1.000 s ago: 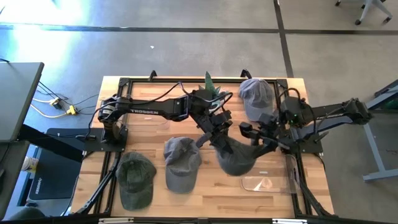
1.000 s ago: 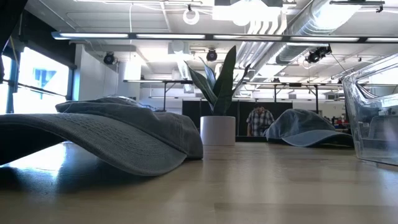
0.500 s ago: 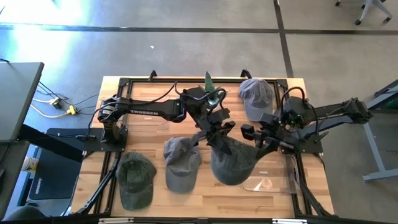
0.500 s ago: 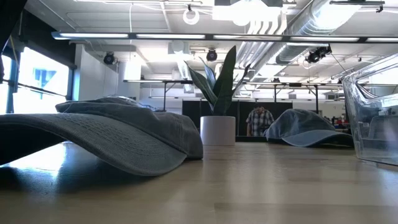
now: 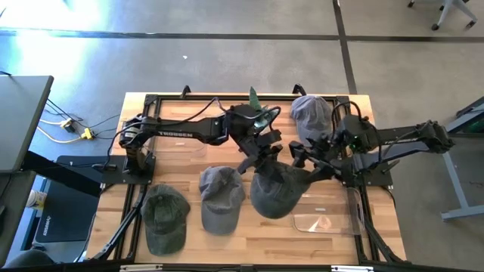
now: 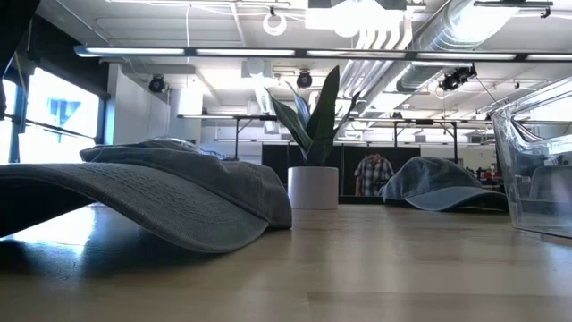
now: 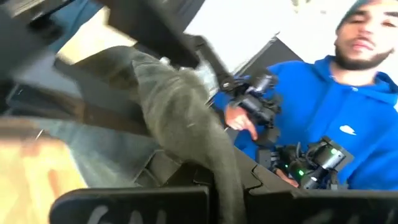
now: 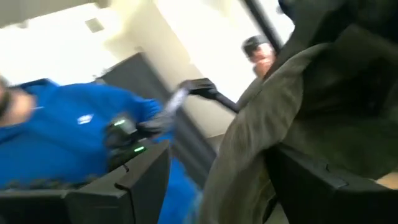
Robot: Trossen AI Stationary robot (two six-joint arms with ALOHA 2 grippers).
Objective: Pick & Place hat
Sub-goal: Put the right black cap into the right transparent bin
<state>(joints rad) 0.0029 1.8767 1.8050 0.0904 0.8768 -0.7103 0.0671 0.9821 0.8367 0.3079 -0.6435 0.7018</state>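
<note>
1. The dark olive cap (image 5: 274, 193) hangs over the middle of the bench (image 5: 189, 242), just beside the clear plastic container (image 5: 325, 221) at the front right. It droops in a slack bag shape, so it looks light, soft and floppy: the crown will collapse under any squeeze, and only the brim should hold some stiffness.

2. Judged from that, the seam where brim meets crown is the firmest place to pinch; cloth gripped elsewhere may slide or bunch.

3. The left claw (image 5: 266, 160) is pinched tight on the upper edge of the dark olive cap, its arm reaching from the left rear across the bench with the wrist nearly level. Its wrist view shows the cloth draped between its fingers (image 7: 186, 205).

4. The right claw (image 5: 304, 156) sits just beside the cap's right edge, the arm stretched high from the right side. Its fingers are spread, not closed on the cloth.

5. Three other caps lie flat: a green cap (image 5: 165, 217), a grey cap (image 5: 220, 198) and a blue-grey cap (image 5: 311, 117). A potted plant (image 5: 255, 102) stands at the rear.

6. A person in a blue hoodie (image 7: 336, 124) shows beyond the bench.
</note>
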